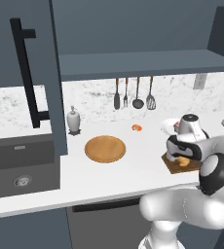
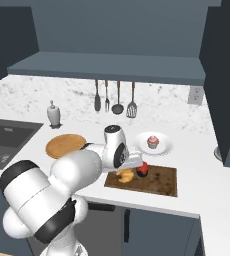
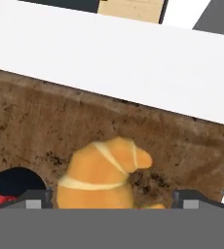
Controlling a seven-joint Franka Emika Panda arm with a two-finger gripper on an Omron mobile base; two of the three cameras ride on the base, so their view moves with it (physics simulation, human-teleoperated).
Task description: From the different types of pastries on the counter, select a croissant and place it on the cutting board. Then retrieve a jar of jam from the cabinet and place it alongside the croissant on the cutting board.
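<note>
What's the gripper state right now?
Gripper: over the cutting board, fingertips either side of the croissant; open or shut cannot be told.

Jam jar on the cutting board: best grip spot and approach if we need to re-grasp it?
Probably the jar of jam by its round body just under the red lid, coming from above with the jaws straddling its width. It stands upright on the cutting board, squat and short. The croissant sits close beside it, so close the jaws across the axis that avoids the pastry.
</note>
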